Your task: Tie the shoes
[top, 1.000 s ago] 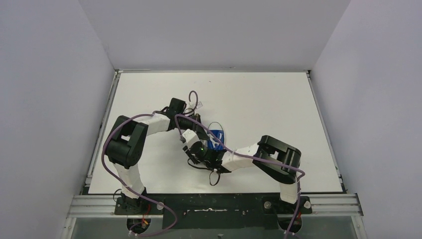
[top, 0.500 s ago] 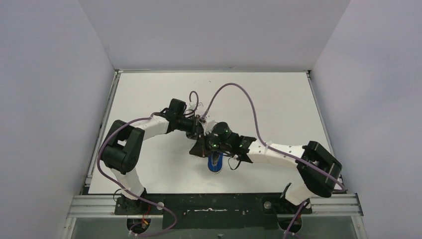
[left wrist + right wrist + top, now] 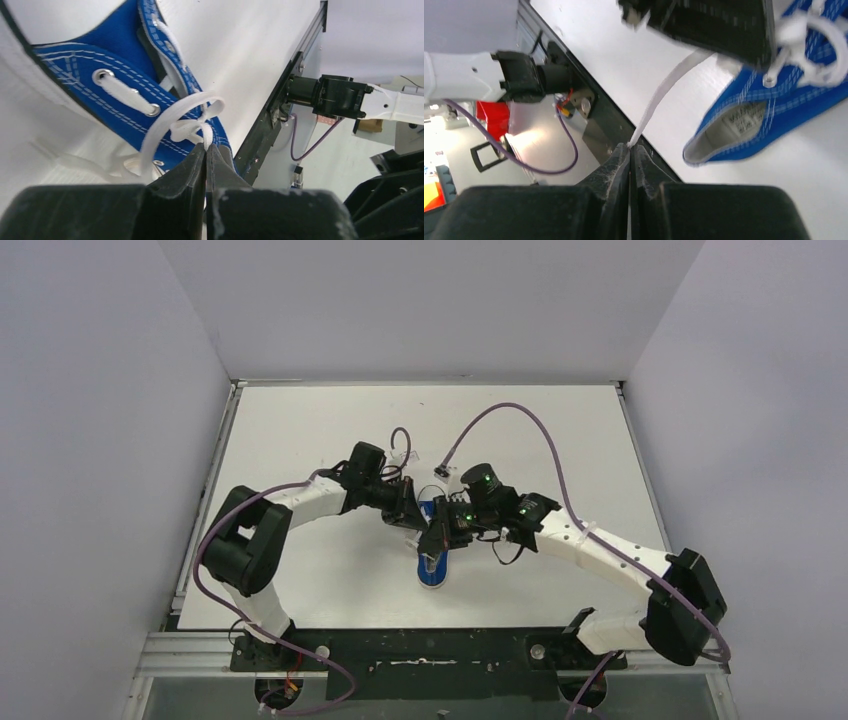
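Observation:
A small blue sneaker with white laces lies on the white table, between the two arms. My left gripper sits at the shoe's laces. In the left wrist view the left gripper is shut on a white lace loop above the blue upper. My right gripper hovers over the shoe's middle. In the right wrist view the right gripper is shut on the tip of a taut lace, which runs up under the left gripper's black body. The sneaker's grey insole shows.
The table's black near rail runs close in front of the shoe and also shows as the rail in the right wrist view. The right arm's base and left arm's base stand at that edge. White walls enclose the table.
The right arm rose above the shoe, and its gripper closed on a lace end. The shoe stayed in place. The left gripper stayed shut.

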### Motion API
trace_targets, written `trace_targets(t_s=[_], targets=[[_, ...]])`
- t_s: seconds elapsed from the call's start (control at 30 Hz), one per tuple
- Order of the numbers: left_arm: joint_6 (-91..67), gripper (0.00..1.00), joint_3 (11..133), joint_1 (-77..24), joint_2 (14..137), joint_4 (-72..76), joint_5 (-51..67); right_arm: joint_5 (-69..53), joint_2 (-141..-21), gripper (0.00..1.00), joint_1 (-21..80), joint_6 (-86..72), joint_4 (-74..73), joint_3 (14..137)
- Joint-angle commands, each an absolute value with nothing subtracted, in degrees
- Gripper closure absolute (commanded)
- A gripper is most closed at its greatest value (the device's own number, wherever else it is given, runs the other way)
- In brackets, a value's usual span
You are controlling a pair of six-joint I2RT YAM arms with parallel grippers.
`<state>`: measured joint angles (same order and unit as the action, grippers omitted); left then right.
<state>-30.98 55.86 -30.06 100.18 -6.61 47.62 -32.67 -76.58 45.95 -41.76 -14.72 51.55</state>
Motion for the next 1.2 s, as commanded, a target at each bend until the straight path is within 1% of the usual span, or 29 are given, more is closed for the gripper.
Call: trace_targets(t_s=[0.0,0.07,0.13,0.2,0.33,0.4,0.47,0.53,0.63,0.67,0.73,0.77,0.8,0.83,0.87,0.93,1.0,1.1,1.17], targets=[[-31.56,1.0,56.18,-28.75,99.65,-4.41,46.52,-33.43,-70.77,1.0,45.39,-34.76,-42.27,56.79],[-31.92,1.0,56.61,-28.87,100.15,-3.84,47.06,-28.66,-68.68,1.0,43.77,-32.72,-53.54,57.1],[-32.26,1.0,56.98,-28.87,101.14,-3.8,47.83,-24.03,-65.46,1.0,41.81,-31.83,-57.47,56.56],[-31.82,1.0,57.39,-28.71,102.11,-4.84,48.26,-19.31,-64.73,1.0,39.33,-30.08,-57.17,55.56],[-30.27,1.0,58.9,-28.4,102.57,-7.92,48.51,-10.71,-66.93,1.0,33.97,-28.41,-51.89,52.76],[-29.87,1.0,59.64,-28.39,102.34,-9.01,48.4,-6.11,-68.34,1.0,33.29,-28.46,-50.74,51.91],[-29.29,1.0,60.58,-28.23,102.43,-10.2,48.75,1.67,-70.73,1.0,33.07,-29.35,-52.5,51.71],[-29.14,1.0,61.7,-28.21,102.92,-11.31,49.08,6.81,-73.27,1.0,32.89,-29.8,-54.14,52.7],[-29.05,1.0,62.51,-28.3,103.22,-12.0,49.15,10.14,-73.83,0.85,32.84,-28.87,-51.04,52.56],[-29.13,1.0,62.61,-28.22,103.25,-12.12,49.36,9.47,-73.73,0.79,32.91,-26.68,-48.93,52.81],[-29.04,1.0,62.78,-28.15,103.57,-12.44,49.72,-1.06,-71.67,0.68,33.31,-16.64,-38.17,51.4],[-29.2,1.0,62.71,-28.17,103.54,-12.17,49.79,-8.2,-69.26,0.59,33.63,-12.08,-31.31,49.01],[-29.47,1.0,62.56,-28.21,103.62,-11.75,50.01,-15.91,-66.97,0.46,33.56,-6.83,-23.18,46.12],[-29.84,1.0,62.37,-28.21,103.63,-11.41,50.3,-21.48,-65.43,0.36,33.72,-3.35,-15.83,43.35],[-30.05,1.0,62.2,-28.17,103.62,-11.07,50.55,-26.99,-64.99,0.32,33.54,0.14,-9.63,40.69],[-30.21,1.0,61.93,-28.13,103.5,-10.6,50.92,-33.58,-67.19,0.32,32.98,4.08,-2.61,40.2],[-30.45,1.0,61.67,-28.1,103.52,-10.23,51.19,-38.81,-72.76,0.37,32.07,6.33,-2.17,42.34],[-32.08,1.0,60.41,-28.21,103.03,-8.02,51.4,-45.73,-78.09,0.44,31.9,5.52,-0.68,44.61],[-33.54,1.0,59.69,-28.13,102.89,-5.99,51.59,-47.41,-78.9,0.45,32.03,3.17,4.69,43.2]])
